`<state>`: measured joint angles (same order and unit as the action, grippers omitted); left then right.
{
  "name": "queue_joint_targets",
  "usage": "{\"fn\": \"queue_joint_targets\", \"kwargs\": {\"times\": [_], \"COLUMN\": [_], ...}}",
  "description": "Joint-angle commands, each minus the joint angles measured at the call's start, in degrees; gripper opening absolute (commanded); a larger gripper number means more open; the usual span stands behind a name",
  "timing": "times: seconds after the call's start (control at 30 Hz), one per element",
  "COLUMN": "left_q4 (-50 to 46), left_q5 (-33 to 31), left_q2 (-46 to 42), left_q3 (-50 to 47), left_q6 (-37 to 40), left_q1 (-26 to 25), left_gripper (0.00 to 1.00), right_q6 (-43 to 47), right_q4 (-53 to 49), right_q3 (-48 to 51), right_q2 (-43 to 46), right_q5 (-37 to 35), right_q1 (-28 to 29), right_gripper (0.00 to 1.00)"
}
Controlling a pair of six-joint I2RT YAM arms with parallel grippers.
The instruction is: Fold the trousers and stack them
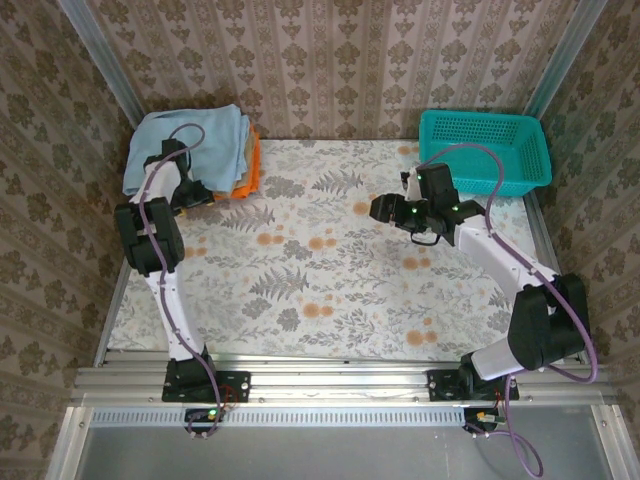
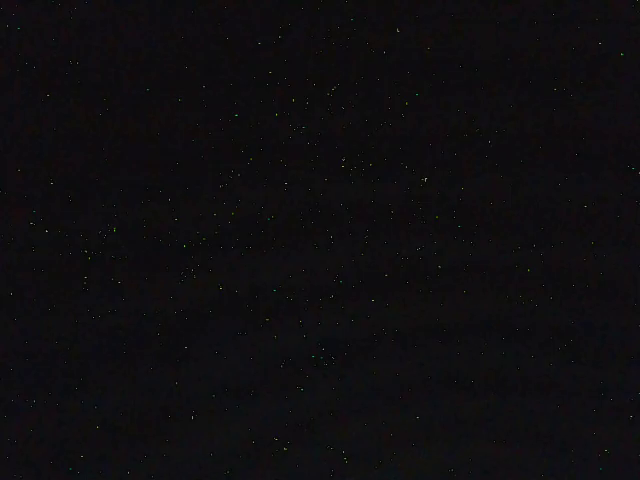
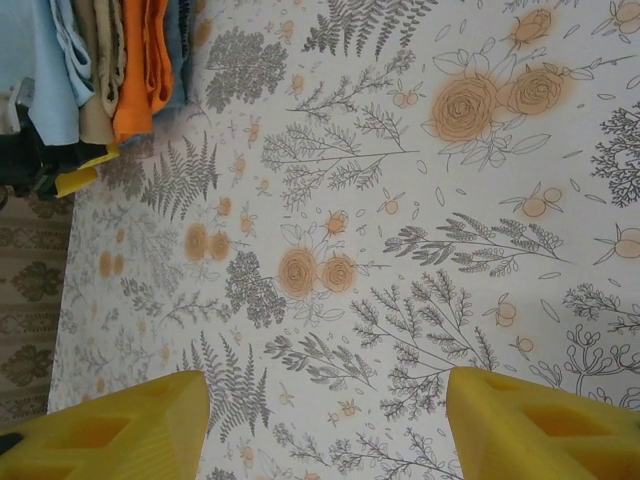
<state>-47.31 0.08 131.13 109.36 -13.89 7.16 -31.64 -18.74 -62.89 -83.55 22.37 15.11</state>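
The trousers [image 1: 190,140] lie folded, pale light-blue, on top of a pile at the back left of the table, over an orange folded cloth [image 1: 250,170]. My left gripper [image 1: 200,193] sits at the pile's near edge, and its jaws are open. The left wrist view is black. The right wrist view looks across the table at the pile's side: the trousers [image 3: 55,60] rest over a tan layer [image 3: 97,60] and the orange cloth [image 3: 140,60]. My right gripper [image 1: 385,208] hovers over the table's middle right. The right gripper [image 3: 325,410] is open, its yellow fingers [image 3: 130,425] wide apart over bare tablecloth.
A teal plastic basket [image 1: 485,150] stands at the back right corner. The flowered tablecloth [image 1: 320,270] covers the table between the arms. Patterned walls close in the back and both sides.
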Motion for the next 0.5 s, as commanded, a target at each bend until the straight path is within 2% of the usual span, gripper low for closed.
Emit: {"fn": "queue_joint_targets", "kwargs": {"times": [0.0,0.07,0.13,0.27,0.4,0.43,0.47], "left_q4": [4.94,7.02,8.62,11.08,11.4,11.43,12.33], "left_q5": [1.15,2.19,2.23,1.79,0.71,0.04,-0.82], "left_q2": [-3.14,-8.24,-15.05,-33.24,-53.27,-57.31,-62.0], "left_q3": [-2.18,-8.13,-14.4,-29.35,-42.3,-44.84,-47.57], "left_q6": [-0.38,-1.09,-1.3,-2.51,-4.55,-5.38,-6.37], "left_q1": [1.03,0.46,-0.69,-3.12,-5.5,-6.14,-7.03], "left_gripper": [0.76,0.8,0.88,1.0,1.0,1.0,1.0], "right_q6": [1.78,2.06,2.18,2.45,3.43,3.76,4.36], "right_q4": [-2.64,-3.27,-3.96,-5.91,-7.22,-7.21,-7.19], "right_q3": [0.4,0.49,0.66,0.84,1.53,1.8,1.89], "right_q2": [3.38,5.23,6.77,11.21,15.86,16.84,18.19], "right_q5": [1.49,1.63,2.01,2.04,0.79,0.66,0.38], "right_q1": [-0.35,-0.42,-0.38,-0.62,-0.44,-0.33,-0.17], "right_gripper": [0.66,0.66,0.66,0.67,0.73,0.92,1.0]}}
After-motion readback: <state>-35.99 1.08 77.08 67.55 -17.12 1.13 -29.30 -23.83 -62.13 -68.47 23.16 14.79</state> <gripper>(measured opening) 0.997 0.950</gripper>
